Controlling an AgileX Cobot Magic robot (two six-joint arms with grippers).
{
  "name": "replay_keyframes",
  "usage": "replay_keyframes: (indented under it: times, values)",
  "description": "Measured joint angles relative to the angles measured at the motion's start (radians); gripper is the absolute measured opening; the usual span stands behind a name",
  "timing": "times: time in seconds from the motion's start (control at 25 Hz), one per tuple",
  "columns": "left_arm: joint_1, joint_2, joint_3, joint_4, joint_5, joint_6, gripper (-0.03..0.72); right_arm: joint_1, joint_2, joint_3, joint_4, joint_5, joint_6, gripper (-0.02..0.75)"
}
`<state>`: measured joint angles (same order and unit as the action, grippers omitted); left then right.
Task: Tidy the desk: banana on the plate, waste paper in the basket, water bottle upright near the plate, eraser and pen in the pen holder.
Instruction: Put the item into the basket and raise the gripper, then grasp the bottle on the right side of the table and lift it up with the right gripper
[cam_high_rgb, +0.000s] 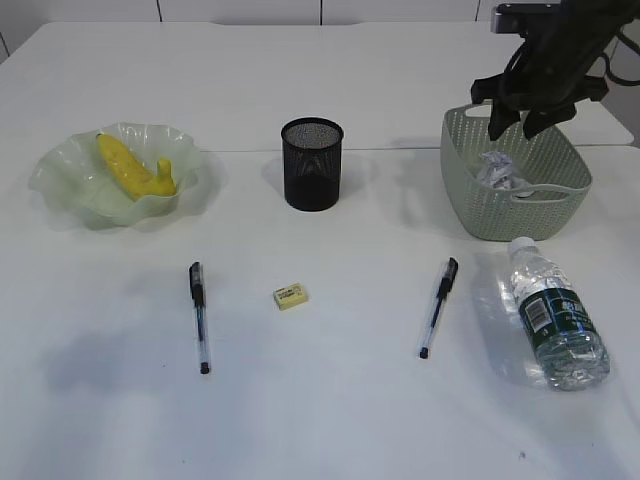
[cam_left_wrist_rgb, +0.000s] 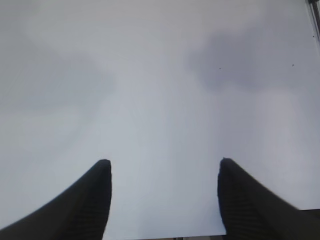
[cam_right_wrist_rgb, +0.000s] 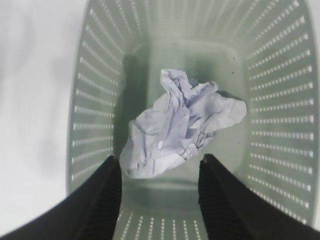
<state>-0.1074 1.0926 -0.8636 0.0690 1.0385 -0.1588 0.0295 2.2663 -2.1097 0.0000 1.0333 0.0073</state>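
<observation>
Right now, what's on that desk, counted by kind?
Pens: 2
Eraser: 1
Banana: 1
Plate: 1
Holder: 1
Basket: 1
Paper: 1
Bottle: 1
Total: 9

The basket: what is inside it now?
The basket holds one crumpled waste paper lying on its floor. The floor under the paper is covered.

Matt white table (cam_high_rgb: 330, 420). Black wire-mesh pen holder (cam_high_rgb: 312, 164). Perforated grey-green plastic basket (cam_high_rgb: 470, 200), crumpled paper (cam_right_wrist_rgb: 175, 125) inside. Glossy translucent plate (cam_high_rgb: 60, 185). Clear plastic bottle (cam_high_rgb: 555, 315).
</observation>
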Motion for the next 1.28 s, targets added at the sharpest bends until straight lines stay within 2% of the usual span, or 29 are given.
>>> replay_keyframes:
  times: [0.32,0.56,0.72,1.04,1.28]
  values:
    - [0.0,0.0,0.0,0.0,-0.009,0.0,0.464,0.0,-0.101,-0.044,0.0,0.184,0.0,0.38]
    - [0.0,0.0,0.0,0.0,-0.03,0.0,0.465,0.0,-0.227,-0.031,0.0,0.207,0.002,0.38]
    - [0.0,0.0,0.0,0.0,-0.03,0.0,0.464,0.0,-0.32,0.081,0.013,0.209,0.0,0.38]
    - [0.0,0.0,0.0,-0.003,-0.031,0.0,0.463,0.0,-0.513,0.42,0.015,0.212,-0.043,0.38]
    - [0.0,0.0,0.0,-0.015,-0.031,0.0,0.463,0.009,-0.547,0.599,0.019,0.21,-0.061,0.381]
